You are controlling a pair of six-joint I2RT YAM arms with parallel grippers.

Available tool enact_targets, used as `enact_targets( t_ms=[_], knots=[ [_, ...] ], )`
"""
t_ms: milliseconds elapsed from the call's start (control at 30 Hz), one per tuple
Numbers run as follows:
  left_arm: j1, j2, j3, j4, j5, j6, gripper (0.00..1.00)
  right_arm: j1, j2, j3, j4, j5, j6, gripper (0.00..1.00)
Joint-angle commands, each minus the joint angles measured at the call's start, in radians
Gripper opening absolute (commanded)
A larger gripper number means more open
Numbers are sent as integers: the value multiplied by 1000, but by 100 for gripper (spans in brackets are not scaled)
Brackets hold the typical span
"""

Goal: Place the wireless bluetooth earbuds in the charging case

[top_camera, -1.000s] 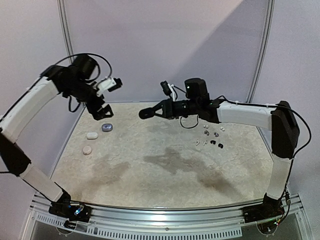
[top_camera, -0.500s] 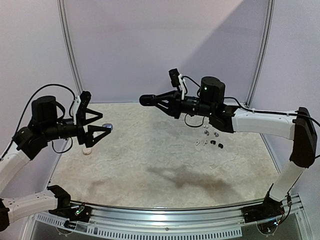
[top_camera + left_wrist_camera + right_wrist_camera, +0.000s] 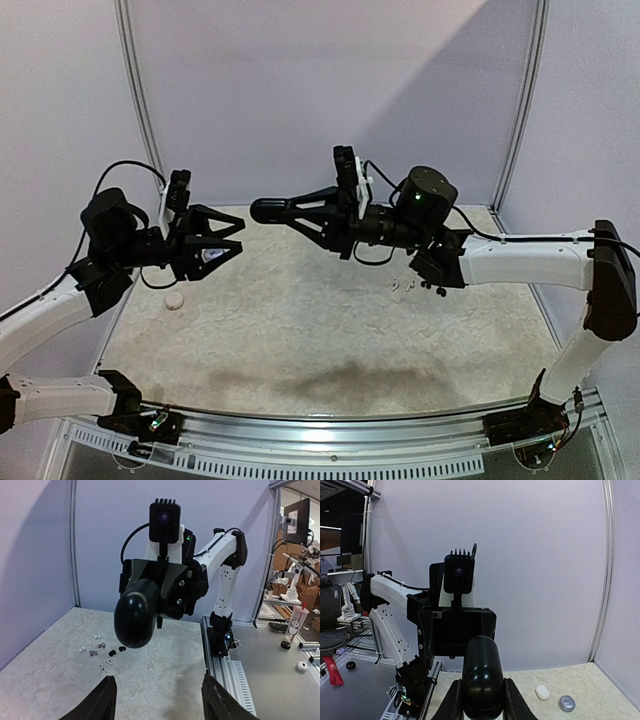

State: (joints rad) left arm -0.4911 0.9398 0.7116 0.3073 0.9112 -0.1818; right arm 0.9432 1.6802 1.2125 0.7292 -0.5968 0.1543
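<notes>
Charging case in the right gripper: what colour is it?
Black all over. The charging case shows best in the right wrist view.

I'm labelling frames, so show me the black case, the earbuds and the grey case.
black case [image 3: 136, 612]: left wrist view, its rounded front.
earbuds [image 3: 112, 653]: left wrist view, a black one.
grey case [image 3: 566, 703]: right wrist view, its top.

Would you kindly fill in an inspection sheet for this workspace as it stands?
surface: beige mottled table, darker patch near front.
job's things: earbuds loose on the table; black case held aloft; white case, grey-blue case and pinkish case on the table.
clutter: nothing seen.
end effectors: left end effector open, empty; right end effector shut on the black case.
cables: black cable looped at left wrist, off the table.
surroundings: lilac walls.
</notes>
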Motion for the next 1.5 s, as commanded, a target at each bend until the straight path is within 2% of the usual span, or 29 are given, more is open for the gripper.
enact_targets(
  t_ms=[0, 167, 267, 400, 533, 700, 800, 933, 1033, 1167, 1233, 1267, 1333, 1400, 1467],
  knots=[
    [-44, 25, -11, 105, 30, 41, 57, 5, 19, 15, 83, -45, 16, 0],
    [-91, 37, -15, 125, -64, 53, 46, 8, 37, 29, 103, -73, 32, 0],
    [-102, 44, -22, 147, -123, 30, 46, 12, 36, 35, 84, -81, 26, 0],
    [-113, 57, -5, 168, -112, 22, 46, 20, 38, 35, 71, -88, 16, 0],
    [-134, 66, -2, 171, -111, 14, 42, 23, 46, 44, 72, -102, 11, 0],
    [-150, 67, 7, 185, -115, -3, 26, 24, 55, 54, 59, -107, 8, 0],
    [-152, 67, 11, 185, -118, -3, 20, 24, 60, 58, 49, -104, 2, 0],
    [-153, 67, 14, 188, -115, -4, 22, 24, 62, 59, 41, -99, -5, 0],
    [-153, 69, 18, 194, -104, -6, 34, 24, 64, 61, 31, -96, -12, 0],
    [-154, 75, 23, 193, -95, -6, 35, 24, 65, 61, 29, -95, -21, 0],
    [-153, 77, 23, 194, -95, -8, 32, 24, 67, 62, 30, -95, -25, 0],
    [-153, 78, 23, 192, -97, -9, 24, 24, 66, 62, 31, -95, -25, 0],
    [-153, 80, 23, 192, -99, -12, 15, 25, 65, 64, 31, -96, -28, 0],
    [-154, 82, 25, 196, -100, -11, 13, 23, 68, 65, 19, -94, -35, 0],
    [-153, 85, 28, 198, -100, -13, 16, 24, 70, 64, 2, -87, -54, 0]
  ],
)
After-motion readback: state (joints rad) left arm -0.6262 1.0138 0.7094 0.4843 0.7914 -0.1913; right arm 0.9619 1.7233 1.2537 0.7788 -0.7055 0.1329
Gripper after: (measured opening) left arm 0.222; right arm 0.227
